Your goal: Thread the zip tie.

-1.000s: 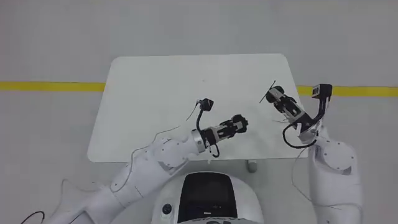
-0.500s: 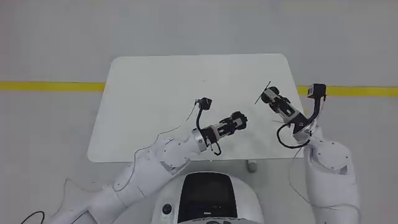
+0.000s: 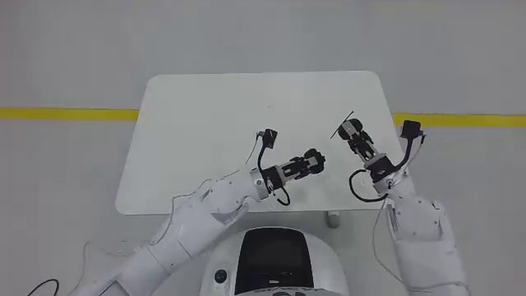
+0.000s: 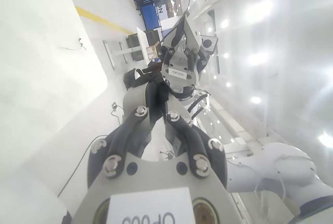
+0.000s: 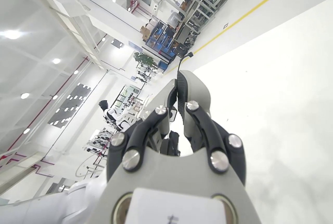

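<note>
A thin black zip tie [image 3: 341, 126] sticks out of my right gripper [image 3: 346, 131], which is shut on it above the table's right part. In the right wrist view the strap [image 5: 182, 61] rises from the pinched fingertips of the gripper [image 5: 179, 79], its small head at the far end. My left gripper [image 3: 319, 159] hangs a short way left of and nearer than the right one, pointing at it, fingers together on a small black thing that sticks out at their tips. The left wrist view has its own gripper [image 4: 156, 84] in front and the right gripper [image 4: 185, 25] beyond, the tie [image 4: 186, 5] poking out.
The white table [image 3: 205, 131] has rounded corners, and its right edge runs close under the right arm. A small dark wiry scrap [image 4: 80, 42] lies on the tabletop. Yellow floor lines [image 3: 66, 113] run behind the table.
My right gripper has moved left with the zip tie, closing the gap to the left gripper. The left gripper has barely shifted.
</note>
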